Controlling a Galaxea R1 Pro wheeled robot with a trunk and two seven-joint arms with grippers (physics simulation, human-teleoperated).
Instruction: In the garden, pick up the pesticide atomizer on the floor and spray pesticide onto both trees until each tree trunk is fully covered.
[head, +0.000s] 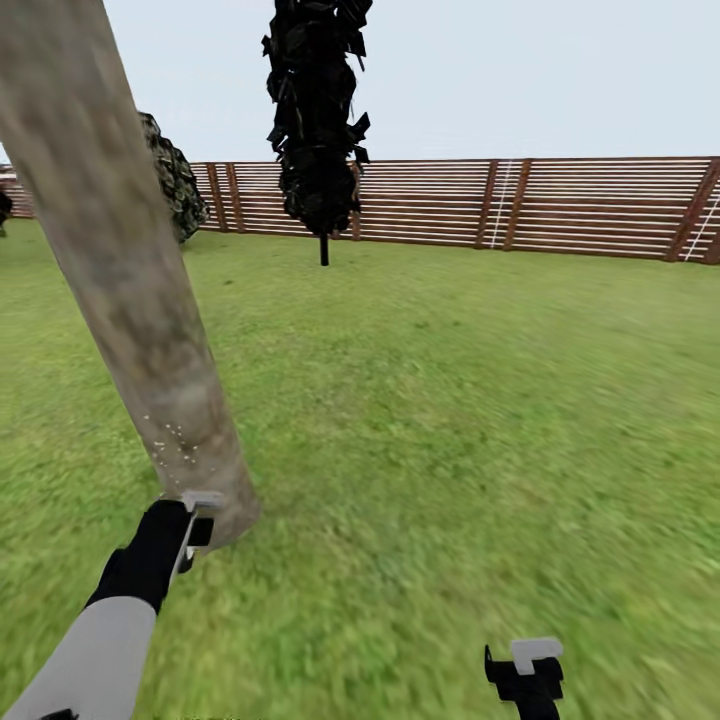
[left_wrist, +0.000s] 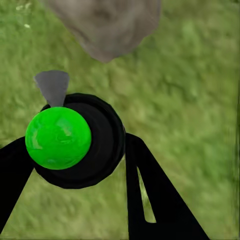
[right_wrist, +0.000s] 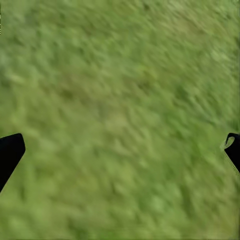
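One thick mottled beige-grey tree trunk (head: 130, 290) rises slanted at the left of the head view, with small white specks low on its bark. My left gripper (head: 195, 522) is right at the trunk's base. It is shut on the pesticide atomizer (head: 203, 498), of which a pale grey-white bit shows. In the left wrist view the atomizer (left_wrist: 75, 145) is a round black body with a bright green ball and a grey cone pointing toward the trunk (left_wrist: 107, 25), between my black fingers (left_wrist: 150, 190). My right gripper (head: 530, 665) hangs open over bare grass (right_wrist: 120, 100).
A black-foliaged narrow tree (head: 315, 110) on a thin trunk stands ahead near the brown slat fence (head: 520, 205). A dark bush (head: 175, 180) sits behind the trunk at the left. Green lawn (head: 450, 400) stretches ahead and to the right.
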